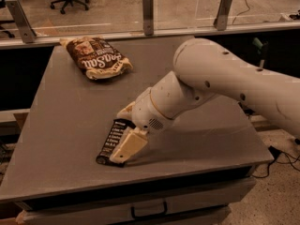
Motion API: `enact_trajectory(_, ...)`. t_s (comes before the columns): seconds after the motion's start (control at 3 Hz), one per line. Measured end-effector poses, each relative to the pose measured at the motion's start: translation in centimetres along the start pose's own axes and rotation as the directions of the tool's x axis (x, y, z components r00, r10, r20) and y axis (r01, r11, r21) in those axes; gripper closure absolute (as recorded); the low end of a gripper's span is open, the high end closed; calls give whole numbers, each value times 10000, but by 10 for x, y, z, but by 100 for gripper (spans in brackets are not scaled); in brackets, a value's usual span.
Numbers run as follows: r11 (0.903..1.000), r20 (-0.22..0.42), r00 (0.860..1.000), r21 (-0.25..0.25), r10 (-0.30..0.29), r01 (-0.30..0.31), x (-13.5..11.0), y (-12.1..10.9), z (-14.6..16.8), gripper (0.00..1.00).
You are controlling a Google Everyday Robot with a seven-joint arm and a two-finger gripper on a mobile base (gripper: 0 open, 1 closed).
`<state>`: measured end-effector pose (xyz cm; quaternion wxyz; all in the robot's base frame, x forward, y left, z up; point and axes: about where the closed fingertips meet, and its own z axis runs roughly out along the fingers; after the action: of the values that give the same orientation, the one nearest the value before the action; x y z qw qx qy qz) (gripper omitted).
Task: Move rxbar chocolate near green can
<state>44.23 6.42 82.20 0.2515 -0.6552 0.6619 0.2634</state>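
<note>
I had the tool (123, 151) low at the front of the flat grey bench (65, 125), at the end of the thick white robot arm (225, 78) that reached in from the right. Its cream tip was pressed down along the right edge of the slim black rectangular rxbar chocolate wrapper with white text (110, 139). From my view I could not tell whether the tool was open or closed on the bar.

The bar lay flat near the front edge of the bench, slightly left of centre. Its long side ran roughly front to back and leaned a little to the right at the far end.

The crumpled brown snack bag with white script lettering (97, 58) lay well apart from it at the back left corner.
</note>
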Motion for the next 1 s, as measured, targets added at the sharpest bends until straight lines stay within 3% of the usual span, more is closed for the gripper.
enact_trajectory(0.67,10000,33,10000,61,61,-61,-1,1,-1,88)
enact_trajectory(1.0,10000,33,10000,63,61,-61,-2,1,-1,100)
